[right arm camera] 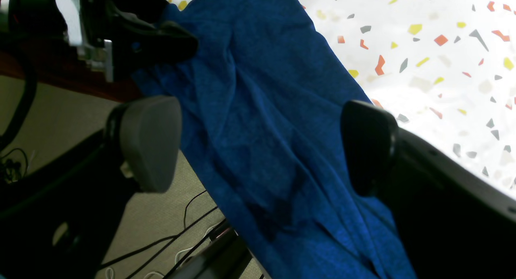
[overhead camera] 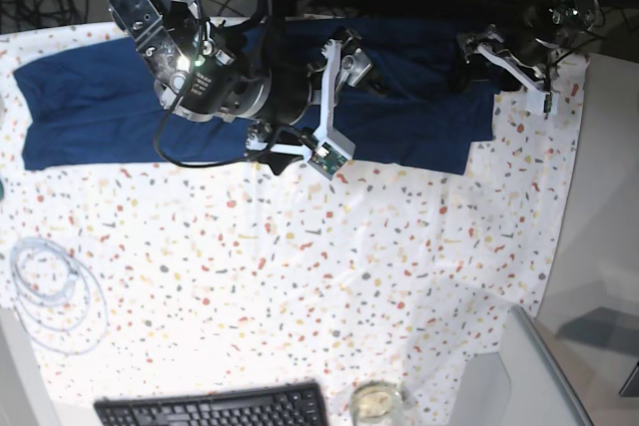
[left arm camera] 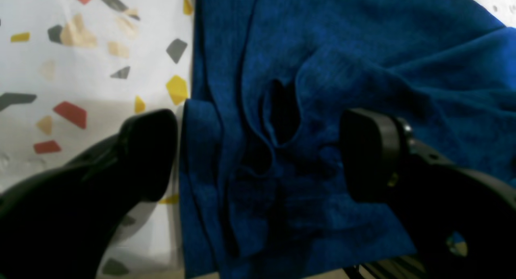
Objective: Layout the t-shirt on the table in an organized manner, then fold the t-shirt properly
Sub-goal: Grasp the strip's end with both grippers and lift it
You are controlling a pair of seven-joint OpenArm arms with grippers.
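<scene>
Blue t-shirt [overhead camera: 110,112] lies stretched along table [overhead camera: 329,276] far edge. Left gripper [left arm camera: 258,154] and right gripper [right arm camera: 262,146] both wide, over bunched cloth, gripping nothing.

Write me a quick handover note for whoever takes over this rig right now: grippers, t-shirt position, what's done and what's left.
Left gripper: open, jaws straddling bunched fabric at the t-shirt's end near the table corner; nothing clamped.
Right gripper: open, jaws either side of the shirt's far edge near the middle; nothing clamped.
T-shirt: stretched in a long band along the table's far edge, wrinkled, far edge hanging slightly over.
Done: roughly spread lengthwise.
Left: pull it fully onto the table, flatten, then all folds.
</scene>
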